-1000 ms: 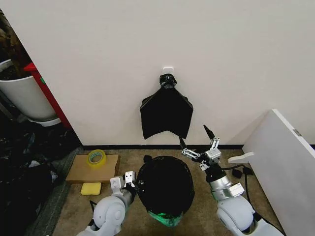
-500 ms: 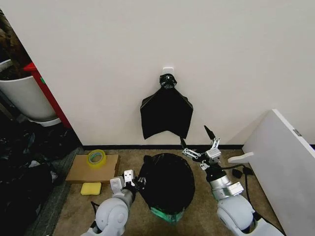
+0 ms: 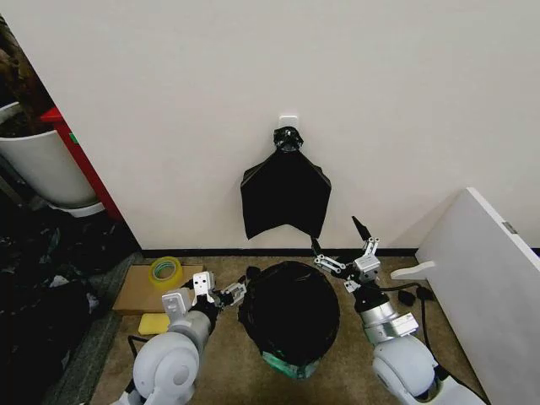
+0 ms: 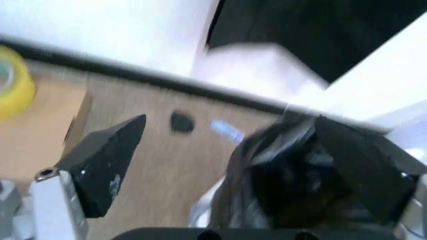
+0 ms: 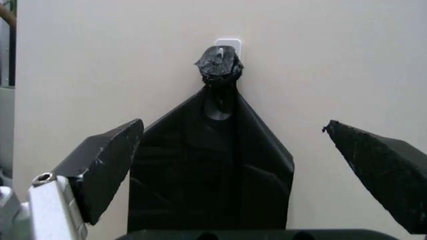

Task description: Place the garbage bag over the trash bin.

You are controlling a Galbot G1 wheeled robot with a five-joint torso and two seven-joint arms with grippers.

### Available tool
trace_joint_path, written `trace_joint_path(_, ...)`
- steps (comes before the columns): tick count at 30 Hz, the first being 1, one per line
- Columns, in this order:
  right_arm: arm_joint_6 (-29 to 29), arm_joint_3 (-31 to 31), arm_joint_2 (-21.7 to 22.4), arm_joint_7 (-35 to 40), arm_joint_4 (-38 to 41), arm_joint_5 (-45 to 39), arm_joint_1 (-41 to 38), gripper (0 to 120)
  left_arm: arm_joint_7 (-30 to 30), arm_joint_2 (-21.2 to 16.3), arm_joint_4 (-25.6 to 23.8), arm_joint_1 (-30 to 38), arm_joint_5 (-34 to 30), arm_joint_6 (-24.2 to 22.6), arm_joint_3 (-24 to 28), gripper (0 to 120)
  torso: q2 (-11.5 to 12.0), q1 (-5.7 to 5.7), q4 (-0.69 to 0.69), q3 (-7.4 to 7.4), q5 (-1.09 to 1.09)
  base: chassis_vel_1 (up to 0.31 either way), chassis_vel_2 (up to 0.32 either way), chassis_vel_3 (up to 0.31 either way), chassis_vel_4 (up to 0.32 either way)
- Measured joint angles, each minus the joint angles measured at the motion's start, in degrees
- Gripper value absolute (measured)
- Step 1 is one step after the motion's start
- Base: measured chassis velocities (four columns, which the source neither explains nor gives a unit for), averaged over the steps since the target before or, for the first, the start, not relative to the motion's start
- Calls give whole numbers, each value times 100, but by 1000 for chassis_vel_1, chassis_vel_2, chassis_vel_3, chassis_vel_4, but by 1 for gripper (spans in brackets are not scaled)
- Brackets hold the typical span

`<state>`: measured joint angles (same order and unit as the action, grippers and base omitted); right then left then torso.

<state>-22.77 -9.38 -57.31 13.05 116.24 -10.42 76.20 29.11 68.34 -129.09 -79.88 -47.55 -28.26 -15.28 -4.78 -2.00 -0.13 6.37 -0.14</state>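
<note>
The glossy black garbage bag [image 3: 289, 305] is draped over the mouth of the trash bin [image 3: 287, 365]; only the bin's pale green base shows beneath it. My left gripper [image 3: 224, 292] sits just left of the bag's rim and is open. In the left wrist view the crinkled garbage bag [image 4: 280, 175] lies against one finger [image 4: 363, 167], while the other finger [image 4: 107, 162] stands far apart over bare floor. My right gripper [image 3: 337, 240] hovers open above the bin's far right rim, facing the wall, with nothing between its fingers.
A flat black bundle [image 3: 285, 198] hangs from a wall hook behind the bin. A cardboard piece [image 3: 139, 295] with a yellow tape roll [image 3: 165, 271] and a yellow sponge [image 3: 155, 323] lie to the left. A white tub [image 3: 42, 169] stands far left, a white board [image 3: 485, 270] at the right.
My left gripper has moved well up beside the bag's left rim. The bag-covered bin has shifted a little to the right. The right gripper barely moved.
</note>
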Motion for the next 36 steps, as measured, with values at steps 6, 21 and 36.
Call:
trace_joint_path(6,1080,29,-74,973,411,118,176,100,-962,217,119,-130,2352,2745,-73,100,0,0,0,0,-2,0,0,0,0)
trace_joint_path(21,1561,-529,-608,841,352,598,265,100,-1669,284,304,-369,2734,3534,-593,100,0,0,0,1,-1,0,0,0,0)
trace_joint_path(36,896,-1734,-783,-830,-108,-403,158,100,-2928,134,976,-76,1803,3559,-1669,100,0,0,0,1,0,0,0,0,0)
